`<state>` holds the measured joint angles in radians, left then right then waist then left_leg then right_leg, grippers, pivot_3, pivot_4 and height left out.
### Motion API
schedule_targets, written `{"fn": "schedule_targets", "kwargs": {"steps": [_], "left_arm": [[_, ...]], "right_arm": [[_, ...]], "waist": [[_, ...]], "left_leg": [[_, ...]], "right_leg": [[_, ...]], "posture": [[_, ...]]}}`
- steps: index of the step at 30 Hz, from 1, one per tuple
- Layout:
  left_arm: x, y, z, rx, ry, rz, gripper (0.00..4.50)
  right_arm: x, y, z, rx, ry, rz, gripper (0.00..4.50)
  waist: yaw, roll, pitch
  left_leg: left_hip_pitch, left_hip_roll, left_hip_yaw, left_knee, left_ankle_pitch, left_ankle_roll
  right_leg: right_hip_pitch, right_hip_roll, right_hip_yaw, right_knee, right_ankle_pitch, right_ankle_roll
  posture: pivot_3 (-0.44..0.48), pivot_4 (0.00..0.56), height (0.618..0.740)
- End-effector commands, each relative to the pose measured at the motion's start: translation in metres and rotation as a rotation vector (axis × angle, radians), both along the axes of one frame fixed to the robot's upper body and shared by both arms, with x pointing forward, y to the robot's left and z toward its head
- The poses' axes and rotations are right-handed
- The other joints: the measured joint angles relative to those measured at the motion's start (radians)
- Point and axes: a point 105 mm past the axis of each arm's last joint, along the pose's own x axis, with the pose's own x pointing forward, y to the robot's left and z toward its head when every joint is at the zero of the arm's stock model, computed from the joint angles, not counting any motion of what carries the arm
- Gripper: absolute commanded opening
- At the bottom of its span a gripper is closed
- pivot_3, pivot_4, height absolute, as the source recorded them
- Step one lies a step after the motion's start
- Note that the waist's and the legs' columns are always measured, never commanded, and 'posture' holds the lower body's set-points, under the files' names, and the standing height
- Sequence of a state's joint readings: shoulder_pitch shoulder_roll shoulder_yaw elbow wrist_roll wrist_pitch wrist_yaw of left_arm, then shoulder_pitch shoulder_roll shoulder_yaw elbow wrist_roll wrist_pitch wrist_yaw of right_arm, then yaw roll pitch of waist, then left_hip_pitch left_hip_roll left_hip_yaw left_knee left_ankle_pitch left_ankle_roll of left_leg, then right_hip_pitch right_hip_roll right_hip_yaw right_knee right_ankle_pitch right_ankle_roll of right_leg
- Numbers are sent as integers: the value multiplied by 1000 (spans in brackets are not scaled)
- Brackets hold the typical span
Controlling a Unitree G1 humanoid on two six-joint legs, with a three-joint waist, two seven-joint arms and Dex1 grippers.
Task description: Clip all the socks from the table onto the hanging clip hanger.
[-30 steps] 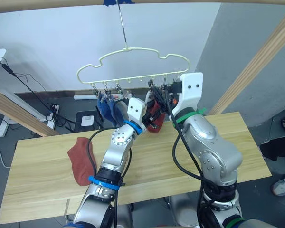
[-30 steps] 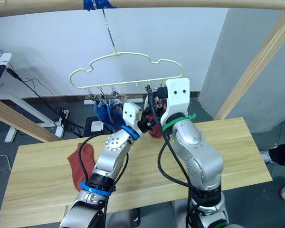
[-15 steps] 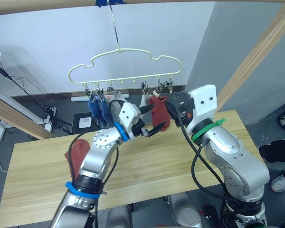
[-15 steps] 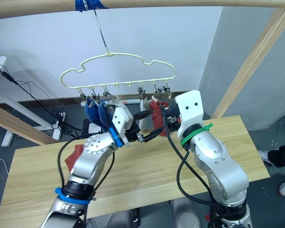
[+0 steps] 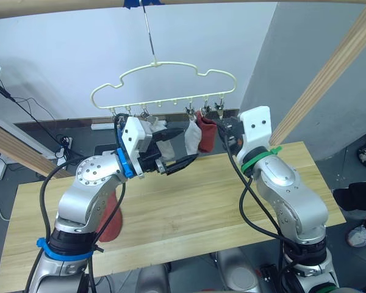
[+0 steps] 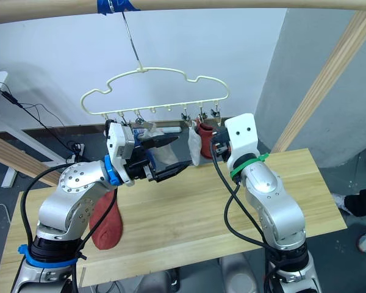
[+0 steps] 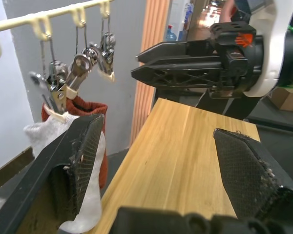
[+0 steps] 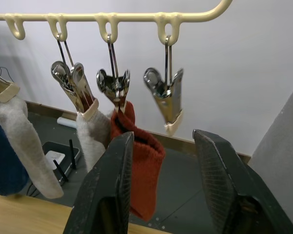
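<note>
From the head camera, the pale-yellow cloud-shaped wire clip hanger [image 5: 165, 85] hung by its long metal hook from a round wooden rail with blue tape [image 5: 61, 7]. Part of its clip row was hidden behind the left arm. A rust-red knit sock [image 5: 206, 135] and a light grey knit sock [image 5: 191, 137] hung side by side from clips towards the 3 o'clock end; another grey sock [image 6: 166, 152] showed partly behind the left gripper [image 5: 180, 146], whose black fingers stood wide apart with nothing between them. Blue socks at the 9 o'clock end could barely be made out behind that arm. On the light wooden plank table [image 5: 195, 201], a second rust-red sock [image 6: 105, 223] lay at about 8 o'clock, partly covered by the left arm.

In the left wrist view, the left fingers [image 7: 83, 161] were spread and empty; beyond them hung the clipped red and grey socks, and the right gripper [image 7: 185, 63] hovered over the table.

In the right wrist view, the right fingers [image 8: 115, 195] were parted, gripping nothing, just beside the clipped red sock. The end metal clip [image 8: 167, 100] beside it hung bare.
</note>
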<state>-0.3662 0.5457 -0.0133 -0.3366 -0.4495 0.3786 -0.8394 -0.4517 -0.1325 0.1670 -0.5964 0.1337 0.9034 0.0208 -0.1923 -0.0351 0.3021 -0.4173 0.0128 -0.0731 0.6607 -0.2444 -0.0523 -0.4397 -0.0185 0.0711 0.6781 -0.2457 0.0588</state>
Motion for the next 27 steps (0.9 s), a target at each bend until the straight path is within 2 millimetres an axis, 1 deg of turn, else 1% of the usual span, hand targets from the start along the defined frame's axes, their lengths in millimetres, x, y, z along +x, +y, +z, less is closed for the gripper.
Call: {"fn": "schedule_targets", "kwargs": {"steps": [1, 3, 6, 7, 10, 14, 22, 27], "left_arm": [[-4, -1, 15, -6, -63, -2, 3988], [-3, 0, 16, -1, -69, 6, 3988], [-2, 0, 15, 5, -66, 6, 3988], [-2, 0, 15, 5, -67, 7, 3988], [-1, 0, 15, 9, -70, 13, 3988], [0, 0, 15, 11, -71, 15, 3988], [3, 0, 16, 16, -78, 20, 3988], [5, -1, 16, 21, -84, 18, 3988]], "right_arm": [[1, 1, 13, 36, -53, -2, 1913], [2, 1, 13, 42, -54, -3, 1913], [4, 3, 13, 31, -54, -1, 2447], [5, 3, 13, 27, -54, -2, 2734], [6, 4, 14, 29, -57, -4, 2734], [9, 7, 15, 38, -68, -11, 2734], [21, 12, 16, 66, -77, -25, 2734], [28, 11, 18, 94, -91, -54, 2734]], "waist": [[0, 0, 0], [1, 0, 0], [1, 0, 0], [1, 0, 0], [1, 0, 0], [1, 0, 0], [2, 0, 0], [2, 0, 0]], "left_leg": [[0, 0, 0, 0, 0, 0], [0, 0, 0, 0, 0, 0], [0, 0, 0, 0, 0, 0], [0, 0, 0, 0, 0, 0], [0, 0, 0, 0, 0, 0], [0, 0, 0, 0, 0, 0], [0, 0, 0, 0, 0, 0], [0, 0, 0, 0, 0, 0]], "right_leg": [[0, 0, 0, 0, 0, 0], [0, 0, 0, 0, 0, 0], [0, 0, 0, 0, 0, 0], [0, 0, 0, 0, 0, -1], [0, 0, 0, 0, 3, -4], [0, 0, 0, 0, 3, -4], [0, 0, 0, 0, 3, -5], [0, 0, 0, 0, 3, -5]], "posture": [[-224, 263, 740], [-223, 262, 740], [-220, 260, 740], [-219, 261, 740], [-219, 261, 740], [-219, 259, 740], [-213, 254, 740], [-211, 252, 740]]}}
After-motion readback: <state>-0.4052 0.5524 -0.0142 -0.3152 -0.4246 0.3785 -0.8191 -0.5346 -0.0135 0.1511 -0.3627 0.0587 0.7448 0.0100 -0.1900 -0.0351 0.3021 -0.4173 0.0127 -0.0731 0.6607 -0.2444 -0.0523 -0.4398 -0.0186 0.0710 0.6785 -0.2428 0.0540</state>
